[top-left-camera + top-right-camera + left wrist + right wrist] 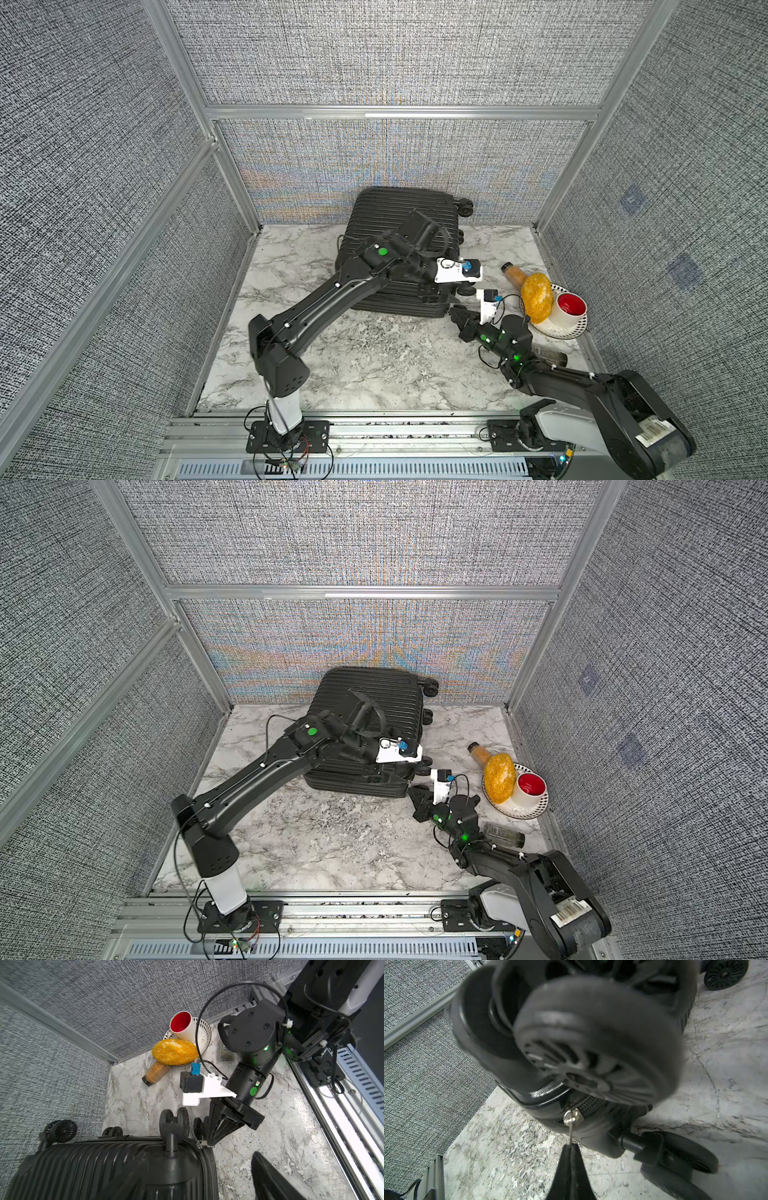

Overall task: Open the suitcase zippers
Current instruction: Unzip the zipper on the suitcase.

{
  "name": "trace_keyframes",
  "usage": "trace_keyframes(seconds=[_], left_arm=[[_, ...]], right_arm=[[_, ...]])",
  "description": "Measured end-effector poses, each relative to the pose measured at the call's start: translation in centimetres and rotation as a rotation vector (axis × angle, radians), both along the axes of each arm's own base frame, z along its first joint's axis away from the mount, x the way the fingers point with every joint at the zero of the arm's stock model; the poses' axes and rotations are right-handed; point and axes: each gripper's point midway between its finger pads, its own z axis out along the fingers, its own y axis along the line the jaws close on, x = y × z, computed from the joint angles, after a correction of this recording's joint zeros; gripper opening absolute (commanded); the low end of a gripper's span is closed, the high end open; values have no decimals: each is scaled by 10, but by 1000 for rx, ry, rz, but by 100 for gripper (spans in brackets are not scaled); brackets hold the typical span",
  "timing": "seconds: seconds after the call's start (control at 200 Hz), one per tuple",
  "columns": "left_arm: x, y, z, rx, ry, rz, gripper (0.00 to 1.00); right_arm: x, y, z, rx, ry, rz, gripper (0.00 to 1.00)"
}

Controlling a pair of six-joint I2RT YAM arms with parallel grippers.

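The black ribbed suitcase (pixel 390 232) lies flat on the marble table, its wheels (pixel 467 291) pointing right. My right gripper (pixel 571 1145) is shut on the thin silvery pull tab (pixel 571 1132) of a zipper slider (pixel 572 1118) at the near right corner, between two wheels. The same grip shows in the left wrist view at the pull tab (pixel 200 1144), and in both top views at the right gripper (pixel 454 311) (pixel 413 789). My left gripper (pixel 197 1172) hovers over that corner with its jaws wide apart. One of its fingers (pixel 268 1176) hangs beside the case over bare table.
At the right edge a patterned plate (pixel 573 332) holds a white cup with a red inside (pixel 569 309) and a yellow oval object (pixel 537 297). An orange-filled bottle (pixel 513 274) lies behind it, and a clear jar (pixel 550 355) beside my right arm. Fabric walls enclose three sides.
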Motion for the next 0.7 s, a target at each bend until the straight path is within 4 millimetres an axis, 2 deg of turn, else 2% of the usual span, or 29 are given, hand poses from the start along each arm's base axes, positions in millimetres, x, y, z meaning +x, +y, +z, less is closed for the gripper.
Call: trace_keyframes(seconds=[0.085,0.2,0.3,0.415,0.701], left_arm=[[8,-13,-9,42,-5,2,74],[18,-25,-34,121,-5,22,74],[22,-28,-58,192,-5,36,73],[34,-28,-76,248,-32,71,73],[60,-30,-94,297,-124,145,71]], right_arm=[[-1,-2,-1,3,3,-12,0],[-1,-5,-2,4,6,-28,0],[-2,-5,-1,7,5,-31,0],[-3,-6,-1,9,8,-34,0],[-5,-10,-2,8,6,-48,0]])
